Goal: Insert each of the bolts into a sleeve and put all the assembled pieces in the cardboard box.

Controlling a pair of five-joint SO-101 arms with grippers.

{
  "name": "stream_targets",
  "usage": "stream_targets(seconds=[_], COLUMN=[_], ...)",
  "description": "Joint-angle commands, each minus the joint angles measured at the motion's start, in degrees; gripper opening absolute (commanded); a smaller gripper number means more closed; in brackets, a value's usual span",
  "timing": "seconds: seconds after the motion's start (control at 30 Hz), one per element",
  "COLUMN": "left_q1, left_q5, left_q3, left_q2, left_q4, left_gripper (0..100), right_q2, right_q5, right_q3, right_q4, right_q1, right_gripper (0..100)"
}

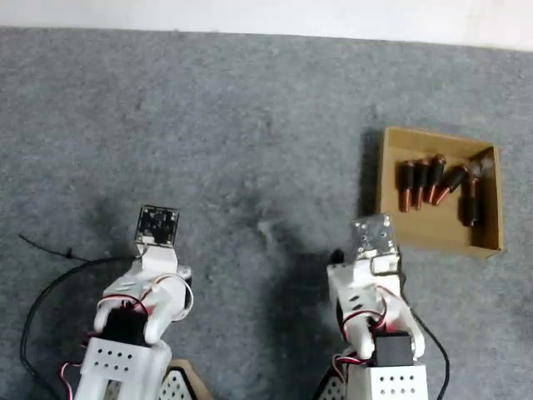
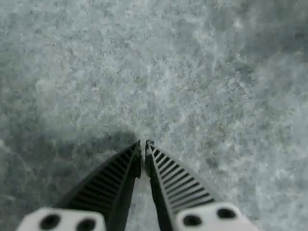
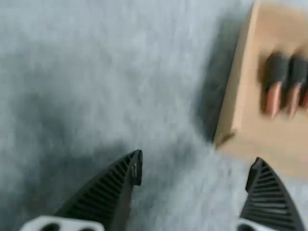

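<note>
Well, left gripper (image 2: 143,144): tips pressed together with nothing between them, low over the grey carpet (image 2: 192,72).
right gripper (image 3: 197,159): jaws spread wide and holding nothing; in the high view the cardboard box (image 1: 385,175) lies at 2 o'clock from it.
assembled pieces (image 1: 420,185): copper bolts in black sleeves, side by side inside the cardboard box; probably five, the one by the 3 o'clock wall being dim.
cardboard box: open-topped, at 3 o'clock on the table, near the right arm (image 1: 375,292).
left arm (image 1: 154,275): at 8 o'clock, well apart from the box.
</note>
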Motion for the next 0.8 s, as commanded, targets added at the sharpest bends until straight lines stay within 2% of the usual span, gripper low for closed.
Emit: stream_targets(seconds=[0.0,0.1,0.77], left_q1=[-0.4,-0.4,-0.5], left_q5=[-0.9,-0.9,-0.9], left_q3=[1.5,1.5,1.5], left_q2=[-2.5,-3.4,-3.4], left_q4=[1.2,1.2,1.2], left_gripper=[4,4,4], right_q2=[-0.4,-0.6,-0.4], right_q5=[-0.4,-0.4,-0.4], right_q3=[8.0,8.0,8.0], right_q4=[6.9,10.2,11.1], right_q1=[-0.2,-0.2,-0.3], right_gripper=[31.0,31.0,31.0])
